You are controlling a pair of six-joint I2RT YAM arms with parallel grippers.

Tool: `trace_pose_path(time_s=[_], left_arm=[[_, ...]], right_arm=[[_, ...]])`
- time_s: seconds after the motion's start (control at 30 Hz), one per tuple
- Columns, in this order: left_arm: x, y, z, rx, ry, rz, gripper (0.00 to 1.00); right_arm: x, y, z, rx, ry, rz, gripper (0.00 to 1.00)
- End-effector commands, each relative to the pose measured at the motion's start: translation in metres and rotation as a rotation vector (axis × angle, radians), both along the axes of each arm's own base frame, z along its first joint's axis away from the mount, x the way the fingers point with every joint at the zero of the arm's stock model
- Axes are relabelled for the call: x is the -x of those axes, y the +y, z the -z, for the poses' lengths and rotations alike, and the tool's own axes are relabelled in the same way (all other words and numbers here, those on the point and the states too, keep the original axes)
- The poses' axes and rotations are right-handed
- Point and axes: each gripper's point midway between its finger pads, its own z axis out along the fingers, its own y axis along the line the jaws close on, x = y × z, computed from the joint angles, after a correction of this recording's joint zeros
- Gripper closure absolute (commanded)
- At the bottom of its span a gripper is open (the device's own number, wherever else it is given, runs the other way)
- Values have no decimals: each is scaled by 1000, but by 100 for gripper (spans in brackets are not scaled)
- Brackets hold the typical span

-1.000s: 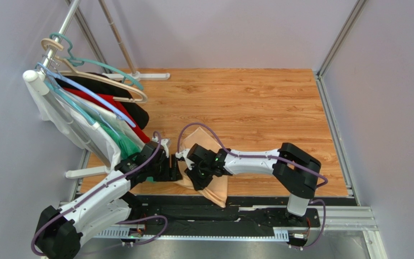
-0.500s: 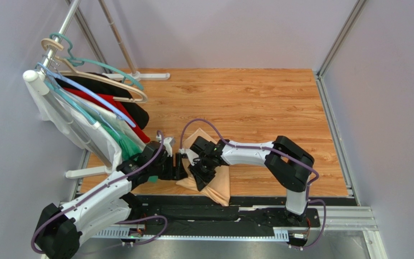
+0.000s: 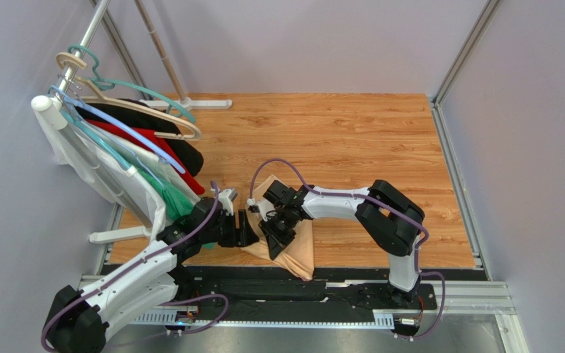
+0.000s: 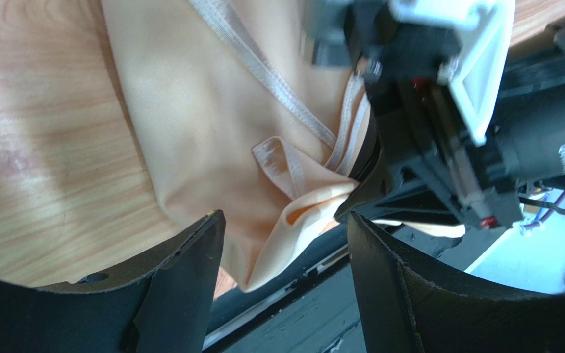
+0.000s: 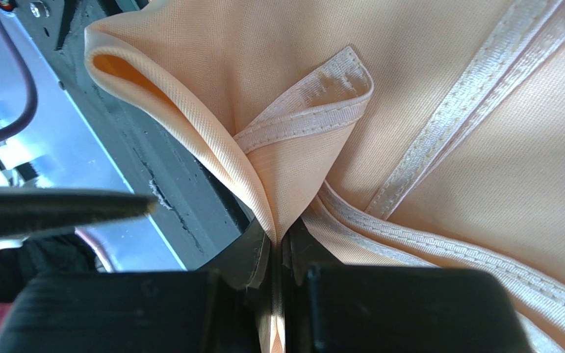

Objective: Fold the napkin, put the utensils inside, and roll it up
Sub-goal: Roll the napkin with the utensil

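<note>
**Right jaws clamped on a napkin fold, left jaws wide beside it**

Your napkin point(image 3: 298, 250) lies bunched at the near edge of the wooden desk point(image 3: 352, 140), between the two arms. Its near end reaches the black rail point(image 3: 352, 294) that carries the arm bases.

Your right arm point(image 3: 337, 202) reaches in from the right with its jaws clenched on the cloth. In the right wrist view, the two black fingers point(image 5: 138, 309) meet tightly on a raised ridge of napkin point(image 5: 411, 66). A hemmed corner point(image 5: 322, 103) is folded over just above the pinch, and a loose loop of cloth curls out to the left over the rail.

Your left arm point(image 3: 145, 265) comes in from the left, and its jaws are released and spread wide. In the left wrist view, its fingers point(image 4: 182, 294) stand well apart at the bottom. The napkin point(image 4: 204, 110) and its stitched hems show in the gap beyond them. The right arm's wrist point(image 4: 440, 110) bears down on the same fold from the upper right. The left fingers look to be just short of the cloth, though you cannot tell from these angles whether they touch it.

Garments on hangers point(image 3: 138, 158) hang at the left side of the desk, apart from the napkin.
</note>
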Motion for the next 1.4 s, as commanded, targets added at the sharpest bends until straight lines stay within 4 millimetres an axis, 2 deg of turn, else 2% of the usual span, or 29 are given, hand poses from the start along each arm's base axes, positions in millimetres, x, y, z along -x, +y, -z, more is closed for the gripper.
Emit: trace_pose_path(time_s=[0.0,0.17,0.23,0.47,0.67,0.8,0.87,0.93,0.97,1.0,1.03,1.13,1.17,1.23,1.27,1.37], left_arm=[[3,5,-4,13,-12,-30,28],[3,-2,0,30,-27,20,27],[-3,-6,1,32,-53,34,27],[-10,-3,16,-45,-18,22,27],[-7,-8,11,15,-25,19,27],[-3,-1,6,13,-21,-10,28],[-4,2,-4,18,-42,-32,27],[-8,4,-17,22,-61,-59,27],[-8,9,-16,1,-56,-73,27],[-9,10,-18,-8,-62,-75,27],[-11,11,-20,-19,-65,-79,27],[-15,14,-10,-81,-43,-74,27],[-17,13,-9,-86,-46,-70,27],[-19,11,-3,-98,-27,-64,27],[-22,6,-5,-83,-37,-61,27],[-30,3,2,-98,-28,-68,27]], right_arm=[[-1,-43,40,193,10,11,96],[-2,-40,36,175,26,3,97],[-4,-38,36,171,23,4,97],[-7,-38,32,164,6,6,97],[-7,-37,25,144,-8,6,95],[-7,-35,3,100,-39,10,81],[-6,-39,-3,101,-56,18,68],[-3,-42,-16,83,-78,18,48],[-2,-43,-19,85,-81,25,46],[3,-48,-21,91,-85,23,37],[2,-50,-29,80,-110,31,37],[5,-62,-37,102,-136,62,35],[4,-65,-48,83,-164,77,34],[-1,-75,-54,104,-209,120,32],[-8,-79,-64,93,-239,160,32],[-35,-98,-68,131,-276,296,31]])
